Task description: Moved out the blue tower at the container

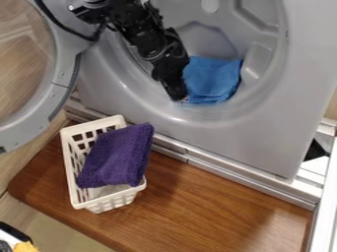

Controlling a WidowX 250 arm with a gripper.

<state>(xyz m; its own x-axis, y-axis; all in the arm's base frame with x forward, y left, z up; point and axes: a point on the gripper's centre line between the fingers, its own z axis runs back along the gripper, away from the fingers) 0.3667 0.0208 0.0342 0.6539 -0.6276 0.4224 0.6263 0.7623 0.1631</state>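
Where the round mouth of the grey washer point(276, 133) opens, the camera view shows the blue towel point(214, 78), soft and matte, bunched into a rough square with uneven edges on the smooth lower curve inside. The black arm point(141, 32), all angular segments, slants in from the top, and its gripper point(180, 98) points down at the towel's left edge, by the near bottom corner. How far apart the jaws stand, and whether they hold any cloth, I cannot tell. To the left is the round door point(62, 88), a smooth grey ring around a clear pane. Below the opening, on the glossy brown wood-grain bench point(217, 211), sits a cream plastic basket point(70, 170) with latticed sides; a thick, nubbly purple cloth point(118, 155) lies folded across it, overhanging the right rim.
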